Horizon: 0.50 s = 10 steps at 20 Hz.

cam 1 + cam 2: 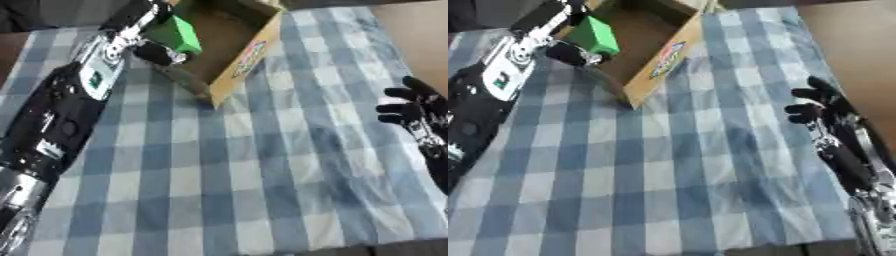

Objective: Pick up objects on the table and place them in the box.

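An open cardboard box (249,50) stands at the far middle of the checked table, with a colourful label on its right wall. My left hand (156,50) reaches in from the left and is shut on a green block (178,33), held over the box's left edge. My right hand (820,107) is held open above the cloth at the right side, fingers pointing left, holding nothing. The inside of the box shows a bare brown floor; its near left corner is hidden by the hand and block.
A blue and white checked cloth (262,175) covers the table. Brown table top shows beyond the cloth's right edge. My left arm (61,115) lies along the left side of the table.
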Available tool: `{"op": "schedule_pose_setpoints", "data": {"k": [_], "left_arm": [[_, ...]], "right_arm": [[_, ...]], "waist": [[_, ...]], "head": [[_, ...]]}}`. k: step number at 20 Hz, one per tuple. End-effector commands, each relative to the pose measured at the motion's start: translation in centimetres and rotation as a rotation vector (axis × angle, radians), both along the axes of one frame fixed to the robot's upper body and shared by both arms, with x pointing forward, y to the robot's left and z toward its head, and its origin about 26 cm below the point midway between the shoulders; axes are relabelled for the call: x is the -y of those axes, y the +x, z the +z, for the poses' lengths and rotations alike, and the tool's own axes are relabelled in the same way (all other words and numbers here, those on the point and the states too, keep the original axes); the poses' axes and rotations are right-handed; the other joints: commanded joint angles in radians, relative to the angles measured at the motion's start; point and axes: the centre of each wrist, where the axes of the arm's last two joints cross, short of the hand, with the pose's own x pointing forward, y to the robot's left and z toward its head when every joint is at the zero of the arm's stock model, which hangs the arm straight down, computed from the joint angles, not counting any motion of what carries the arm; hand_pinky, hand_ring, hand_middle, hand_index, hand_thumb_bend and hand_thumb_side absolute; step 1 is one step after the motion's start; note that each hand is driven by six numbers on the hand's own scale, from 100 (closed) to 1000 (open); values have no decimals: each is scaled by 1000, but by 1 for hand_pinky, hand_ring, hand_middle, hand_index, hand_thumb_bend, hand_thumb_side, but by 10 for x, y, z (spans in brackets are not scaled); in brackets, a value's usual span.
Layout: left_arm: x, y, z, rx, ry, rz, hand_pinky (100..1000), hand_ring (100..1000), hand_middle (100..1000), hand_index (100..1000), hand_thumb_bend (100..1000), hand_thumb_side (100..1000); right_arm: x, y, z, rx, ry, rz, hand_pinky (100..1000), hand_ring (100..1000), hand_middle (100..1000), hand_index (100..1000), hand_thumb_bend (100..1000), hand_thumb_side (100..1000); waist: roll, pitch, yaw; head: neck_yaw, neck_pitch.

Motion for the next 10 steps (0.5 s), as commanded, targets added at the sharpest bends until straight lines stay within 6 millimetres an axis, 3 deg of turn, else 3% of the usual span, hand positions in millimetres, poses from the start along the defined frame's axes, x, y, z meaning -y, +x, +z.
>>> {"op": "schedule_pose_setpoints", "data": {"k": [1, 6, 7, 10], "left_arm": [[-3, 0, 16, 70, -17, 20, 723, 624, 528, 700, 576, 301], [1, -2, 26, 90, -24, -4, 748, 682, 656, 810, 639, 374], [2, -2, 25, 68, -1, -15, 787, 737, 740, 881, 731, 447], [4, -3, 26, -23, 94, -43, 844, 799, 837, 949, 811, 509]], "right_arm": [[1, 1, 5, 14, -4, 10, 757, 757, 817, 967, 100, 618], [1, 1, 5, 15, -5, 10, 757, 757, 817, 968, 100, 620], [1, 1, 5, 14, -5, 9, 757, 757, 817, 967, 100, 619], [1, 1, 5, 15, -4, 8, 757, 757, 817, 968, 100, 619]], "waist": [[-4, -17, 0], [-4, -18, 1], [-4, -18, 1], [-5, -19, 1]], "head": [[3, -12], [3, -15], [3, -16], [4, -18]]}}
